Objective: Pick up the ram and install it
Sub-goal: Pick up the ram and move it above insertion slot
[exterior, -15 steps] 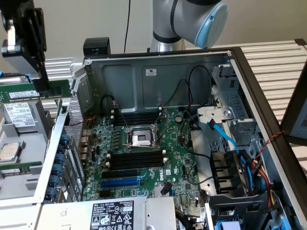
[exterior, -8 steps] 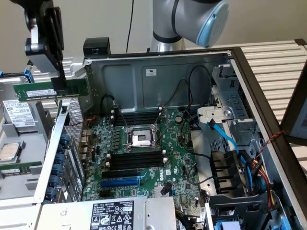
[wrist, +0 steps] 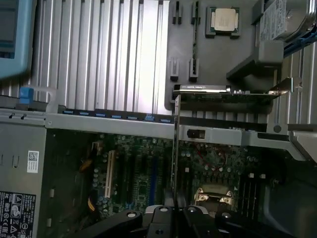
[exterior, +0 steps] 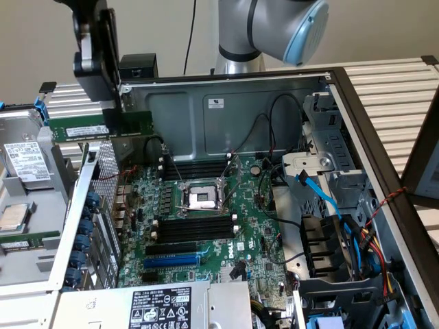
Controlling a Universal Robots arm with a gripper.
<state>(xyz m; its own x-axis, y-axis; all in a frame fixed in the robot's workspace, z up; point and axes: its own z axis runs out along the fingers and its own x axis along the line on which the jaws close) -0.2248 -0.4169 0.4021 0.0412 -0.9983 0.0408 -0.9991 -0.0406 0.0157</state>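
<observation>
My black gripper (exterior: pixel 113 110) hangs above the open computer case at the exterior view's upper left, shut on the ram (exterior: pixel 79 129). The ram is a long green stick with a white label, held level and edge-down over the case's rim. In the wrist view the ram (wrist: pixel 176 148) shows edge-on as a thin line running out from between my fingers (wrist: pixel 163 218). The green motherboard (exterior: pixel 226 247) lies below inside the case. Its black memory slots (exterior: pixel 192 229) sit just in front of the CPU socket (exterior: pixel 202 199), with more slots (exterior: pixel 195 168) behind the socket.
A grey tray (exterior: pixel 27 199) outside the case at the exterior view's left carries a CPU (wrist: pixel 223 20) and parts. The case walls (exterior: pixel 226 116) rise around the board. A drive cage with blue and black cables (exterior: pixel 336 226) fills the right. A labelled unit (exterior: pixel 164 305) sits in front.
</observation>
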